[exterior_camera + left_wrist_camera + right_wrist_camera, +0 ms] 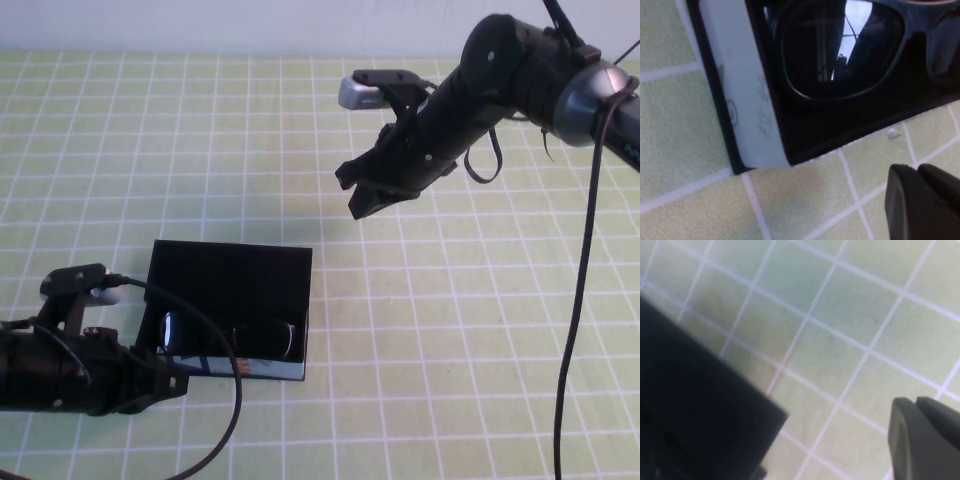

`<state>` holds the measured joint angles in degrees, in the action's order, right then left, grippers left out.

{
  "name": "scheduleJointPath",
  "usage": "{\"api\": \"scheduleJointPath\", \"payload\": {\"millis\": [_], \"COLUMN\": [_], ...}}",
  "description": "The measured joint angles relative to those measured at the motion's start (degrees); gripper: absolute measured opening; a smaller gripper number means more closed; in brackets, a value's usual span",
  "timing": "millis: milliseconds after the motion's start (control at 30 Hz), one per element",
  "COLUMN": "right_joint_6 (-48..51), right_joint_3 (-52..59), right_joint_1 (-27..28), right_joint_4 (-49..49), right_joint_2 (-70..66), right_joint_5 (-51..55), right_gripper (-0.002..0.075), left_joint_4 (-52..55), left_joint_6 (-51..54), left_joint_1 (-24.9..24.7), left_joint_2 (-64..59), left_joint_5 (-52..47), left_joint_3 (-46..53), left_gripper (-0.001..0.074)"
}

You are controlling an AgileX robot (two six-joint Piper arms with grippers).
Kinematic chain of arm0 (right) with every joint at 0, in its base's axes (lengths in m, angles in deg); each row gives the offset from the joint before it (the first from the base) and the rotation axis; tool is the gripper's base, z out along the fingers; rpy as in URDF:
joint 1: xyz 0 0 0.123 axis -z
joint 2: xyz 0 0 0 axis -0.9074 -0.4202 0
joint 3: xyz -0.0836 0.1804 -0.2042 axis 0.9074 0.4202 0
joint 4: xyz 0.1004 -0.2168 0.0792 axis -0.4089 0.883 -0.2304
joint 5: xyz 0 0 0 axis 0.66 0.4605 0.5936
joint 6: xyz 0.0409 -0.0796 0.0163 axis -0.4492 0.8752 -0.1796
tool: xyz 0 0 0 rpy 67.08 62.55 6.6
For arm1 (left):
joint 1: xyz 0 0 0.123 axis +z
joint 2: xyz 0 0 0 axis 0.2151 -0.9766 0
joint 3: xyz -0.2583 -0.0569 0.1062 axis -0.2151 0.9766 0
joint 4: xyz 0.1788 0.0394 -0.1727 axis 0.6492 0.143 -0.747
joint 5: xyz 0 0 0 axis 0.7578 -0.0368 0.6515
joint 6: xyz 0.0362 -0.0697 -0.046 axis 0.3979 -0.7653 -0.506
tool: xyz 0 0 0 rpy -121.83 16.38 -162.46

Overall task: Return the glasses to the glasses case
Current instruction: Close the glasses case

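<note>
Green-checked cloth (480,330); glasses (228,337) in glasses case (232,270); left tool (165,385) beside; right tool (358,188) raised.

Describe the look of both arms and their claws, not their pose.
Both arms are matte black with loose black cables. The right arm carries a silver-grey joint collar and a silver camera block above the right claw, raised over the table. The left claw, by the glasses case, is black.

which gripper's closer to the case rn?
Left. The left gripper sits low at the near-left corner of the open case, beside the glasses lying inside. The right gripper hangs raised over the mat, well off beyond the case's far-right corner.
</note>
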<state>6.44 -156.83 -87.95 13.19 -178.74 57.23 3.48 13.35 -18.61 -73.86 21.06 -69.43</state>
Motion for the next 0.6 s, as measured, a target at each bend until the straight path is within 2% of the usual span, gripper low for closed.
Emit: {"api": "scheduleJointPath", "payload": {"millis": [367, 600], "right_joint_6": [2.09, 3.97], "right_joint_3": [0.00, 0.00], "right_joint_1": [0.94, 0.94], "right_joint_4": [-9.63, -12.51], "right_joint_2": [-6.96, -8.93], "right_joint_5": [-0.63, -0.63], "right_gripper": [-0.0011, -0.0011], "left_joint_4": [-0.25, -0.25], "left_joint_6": [0.56, 0.67], "left_joint_1": [0.00, 0.00], "left_joint_2": [-0.35, -0.85], "left_joint_5": [1.19, 1.19], "left_joint_3": [-0.13, -0.13], "left_gripper": [-0.0002, -0.0002]}}
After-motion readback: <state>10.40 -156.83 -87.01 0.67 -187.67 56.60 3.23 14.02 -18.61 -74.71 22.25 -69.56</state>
